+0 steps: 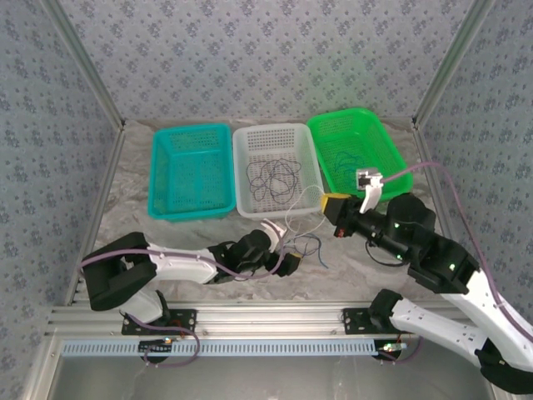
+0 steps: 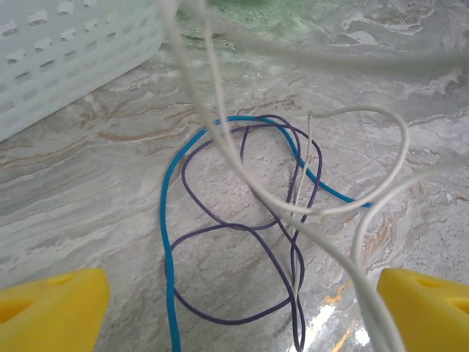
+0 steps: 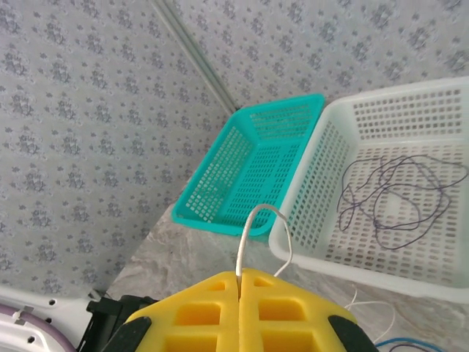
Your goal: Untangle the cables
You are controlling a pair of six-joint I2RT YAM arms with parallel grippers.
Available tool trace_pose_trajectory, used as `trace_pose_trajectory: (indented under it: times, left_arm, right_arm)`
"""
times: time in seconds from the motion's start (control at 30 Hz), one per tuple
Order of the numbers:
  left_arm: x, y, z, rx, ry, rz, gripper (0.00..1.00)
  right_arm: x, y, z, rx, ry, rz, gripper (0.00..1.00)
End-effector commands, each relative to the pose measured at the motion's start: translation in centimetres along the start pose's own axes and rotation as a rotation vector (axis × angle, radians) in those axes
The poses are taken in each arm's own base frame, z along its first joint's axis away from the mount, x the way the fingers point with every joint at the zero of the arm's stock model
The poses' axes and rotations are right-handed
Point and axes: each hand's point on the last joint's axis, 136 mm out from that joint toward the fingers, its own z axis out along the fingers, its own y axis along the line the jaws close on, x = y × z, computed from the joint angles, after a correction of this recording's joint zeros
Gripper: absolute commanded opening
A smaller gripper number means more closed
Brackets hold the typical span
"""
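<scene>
Three strands tangled on the tabletop (image 2: 73, 198) near the white basket (image 3: 308, 198): blue cable (image 2: 167, 242), purple cable (image 2: 212, 319), white cable (image 2: 399, 139). Left jaws spread wide over the tangle, gripping nothing. Right jaws fully closed, pinching a white loop (image 3: 253, 213). More dark cables (image 1: 275, 177) inside the white basket.
</scene>
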Motion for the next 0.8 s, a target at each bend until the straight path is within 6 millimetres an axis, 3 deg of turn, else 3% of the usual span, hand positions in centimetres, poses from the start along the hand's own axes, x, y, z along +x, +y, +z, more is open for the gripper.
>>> trace_pose_trajectory:
  times: [0.0, 0.13, 0.3, 0.4, 0.6, 0.77]
  left_arm:
    - [-0.2, 0.7, -1.1, -0.039, -0.013, -0.006, 0.94]
    - [0.0, 1.5, -1.9, -0.075, -0.01, 0.005, 0.94]
    - [-0.9, 1.5, -3.4, -0.073, -0.048, 0.018, 0.94]
    - [-1.6, 1.2, -4.4, -0.055, -0.07, 0.031, 0.94]
    - [-3.9, 1.4, -7.7, -0.065, -0.183, 0.049, 0.96]
    - [-7.0, 0.4, -11.7, -0.009, -0.33, 0.097, 0.98]
  right_arm:
    - [-1.3, -1.5, -2.2, 0.103, -0.028, -0.07, 0.0]
    - [-1.4, -2.4, -2.6, 0.143, -0.046, -0.108, 0.0]
    - [0.1, -2.4, -0.6, 0.123, -0.006, -0.129, 0.0]
    - [-1.3, -3.1, -0.9, 0.17, -0.079, -0.147, 0.0]
    - [-2.9, 0.7, -0.1, 0.004, -0.104, -0.178, 0.0]
    - [-2.0, 1.4, 1.6, -0.016, -0.019, -0.168, 0.0]
